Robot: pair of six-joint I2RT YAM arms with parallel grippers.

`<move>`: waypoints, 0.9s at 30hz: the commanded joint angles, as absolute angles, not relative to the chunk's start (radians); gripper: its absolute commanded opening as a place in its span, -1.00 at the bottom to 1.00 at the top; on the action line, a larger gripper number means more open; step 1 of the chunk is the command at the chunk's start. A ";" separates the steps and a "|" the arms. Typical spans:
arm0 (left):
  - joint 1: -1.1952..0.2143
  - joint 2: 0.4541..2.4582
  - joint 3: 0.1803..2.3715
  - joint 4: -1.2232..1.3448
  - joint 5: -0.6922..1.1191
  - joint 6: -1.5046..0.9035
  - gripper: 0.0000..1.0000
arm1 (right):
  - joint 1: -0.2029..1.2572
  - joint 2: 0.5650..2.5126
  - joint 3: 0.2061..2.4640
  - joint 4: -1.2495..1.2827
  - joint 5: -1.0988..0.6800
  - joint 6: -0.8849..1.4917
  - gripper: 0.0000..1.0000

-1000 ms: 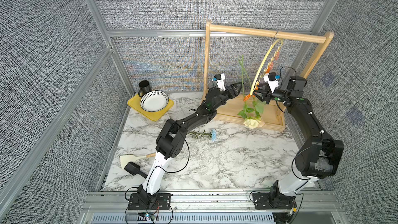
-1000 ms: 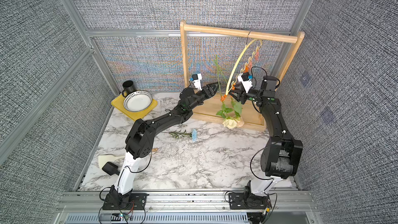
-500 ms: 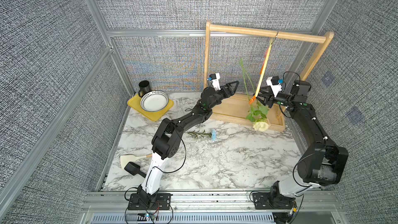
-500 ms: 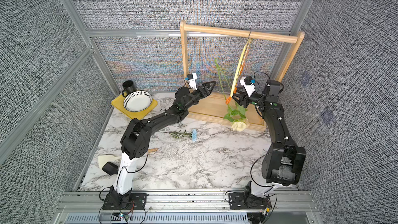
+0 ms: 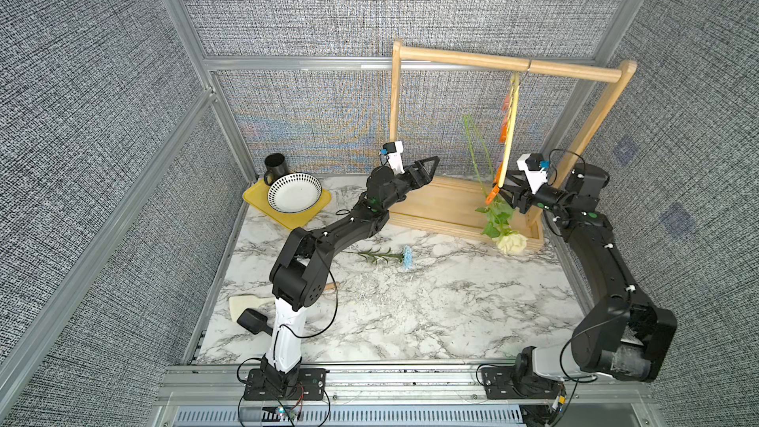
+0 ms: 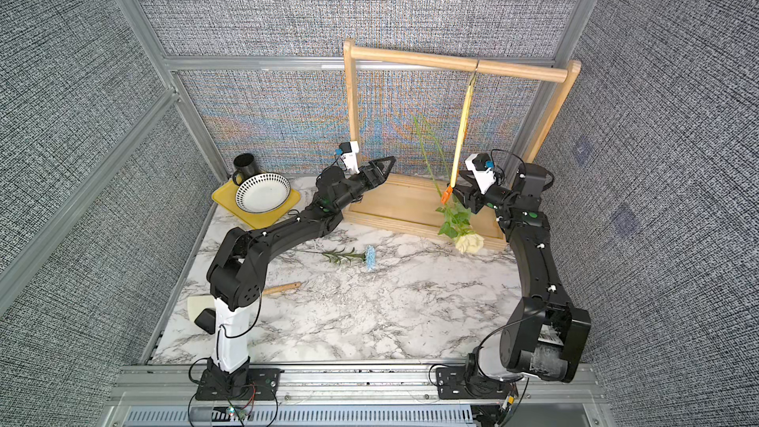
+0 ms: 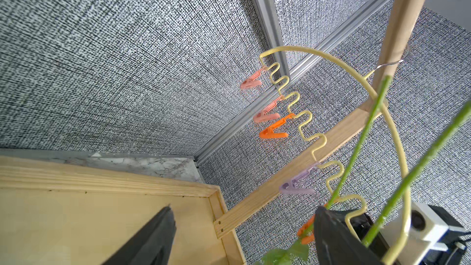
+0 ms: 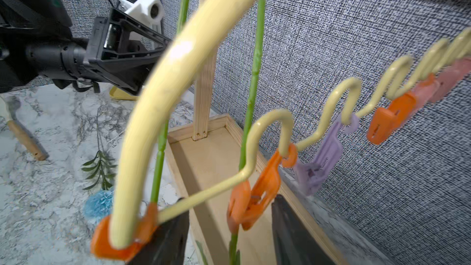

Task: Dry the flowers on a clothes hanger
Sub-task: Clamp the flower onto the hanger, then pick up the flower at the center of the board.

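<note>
We have both end effectors open by the hanger

Our right end effector (image 8: 230,200) has its jaws apart around an orange clip (image 8: 257,195) on the clothes hanger (image 8: 158,93). Our left end effector (image 5: 432,163) gapes empty nearby. The hanger hangs on the wooden rack (image 5: 509,65). A green stem (image 8: 256,54) passes through the clip, a cream rose (image 5: 511,243) dangles head-down, and the blue bloom (image 5: 406,257) lies on the worktop (image 5: 410,314).
</note>
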State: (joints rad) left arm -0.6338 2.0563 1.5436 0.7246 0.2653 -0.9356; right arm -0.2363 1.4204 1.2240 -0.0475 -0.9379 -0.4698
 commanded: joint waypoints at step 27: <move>-0.585 1.461 1.190 -0.038 -0.016 -0.486 0.82 | -0.244 0.845 0.954 0.014 -0.469 -0.452 0.20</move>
State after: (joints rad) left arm -0.5877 1.5013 1.2110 0.0906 0.0875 -0.5385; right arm -0.2485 0.8864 0.9554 0.0315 -0.4980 -0.4088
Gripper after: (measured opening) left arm 0.904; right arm 0.598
